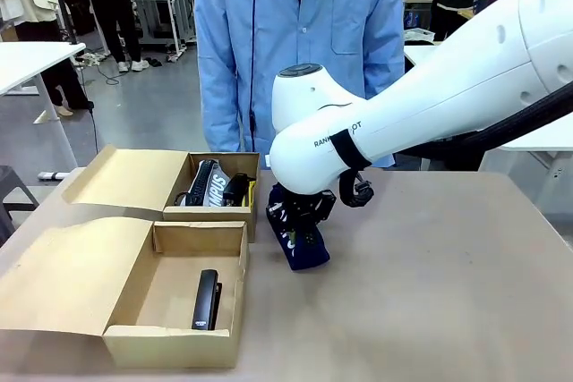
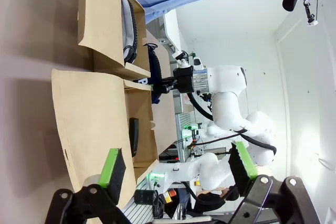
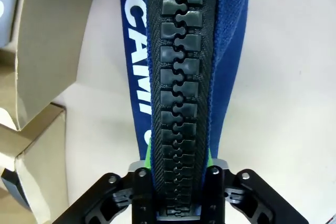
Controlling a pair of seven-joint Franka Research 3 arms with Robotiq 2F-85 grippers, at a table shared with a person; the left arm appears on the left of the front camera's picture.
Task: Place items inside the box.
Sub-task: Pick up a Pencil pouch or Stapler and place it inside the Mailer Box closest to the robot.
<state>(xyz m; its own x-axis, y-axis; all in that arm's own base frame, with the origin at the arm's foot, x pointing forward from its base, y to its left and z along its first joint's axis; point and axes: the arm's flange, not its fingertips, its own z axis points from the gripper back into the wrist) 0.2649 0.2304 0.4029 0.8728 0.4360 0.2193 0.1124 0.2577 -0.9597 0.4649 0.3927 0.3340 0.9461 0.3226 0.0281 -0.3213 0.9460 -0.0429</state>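
Navy fabric zip pouch lettered "CAMPUS" (image 1: 311,255) is grasped along its black zipper by right gripper (image 3: 179,156). In the front view it is seen at lower centre, down at beige table (image 1: 430,292), just right of two open brown cardboard boxes. Black stapler (image 1: 208,299) is seen lying in nearer box (image 1: 170,346). Left gripper (image 2: 177,163) is spread wide, nothing between the green pads.
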